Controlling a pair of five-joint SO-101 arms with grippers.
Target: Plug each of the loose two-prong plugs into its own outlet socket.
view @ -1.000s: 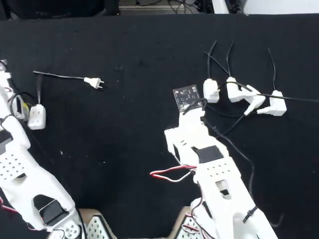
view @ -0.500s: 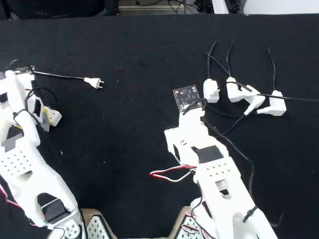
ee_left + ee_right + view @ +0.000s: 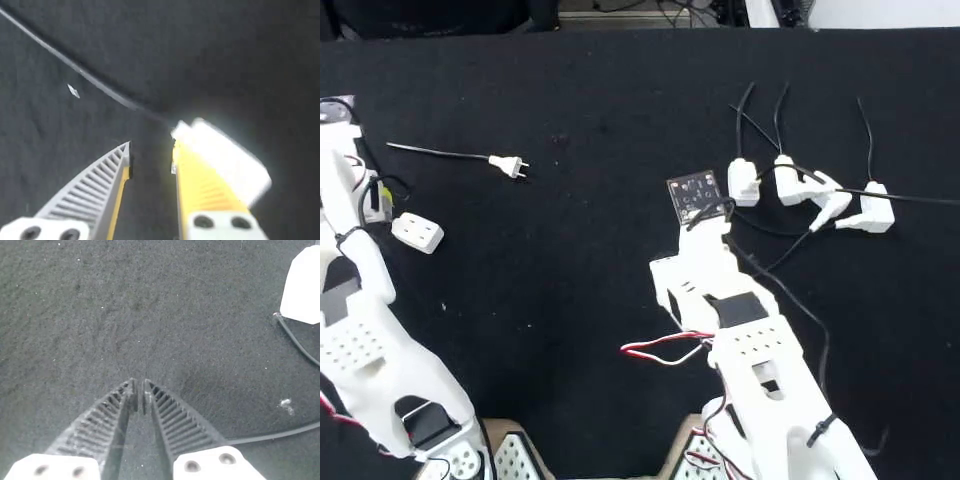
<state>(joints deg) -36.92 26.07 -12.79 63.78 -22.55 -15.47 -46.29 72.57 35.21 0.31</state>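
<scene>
Left gripper (image 3: pixel 150 142) narrowly parted and empty, socket block (image 3: pixel 417 232) just beside it.
Loose plug (image 3: pixel 508 165) lies near, cable end toward it, prongs pointing away; this arm is nearer.

Looks like a robotics lab to me: black cloth (image 3: pixel 600 260) under my right gripper (image 3: pixel 139 382), tangled cables (image 3: pixel 675 12) trailing far beyond it.

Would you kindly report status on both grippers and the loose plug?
Left gripper open, beside white socket block. Right gripper shut, empty. Loose plug lying unplugged on the mat.
</scene>
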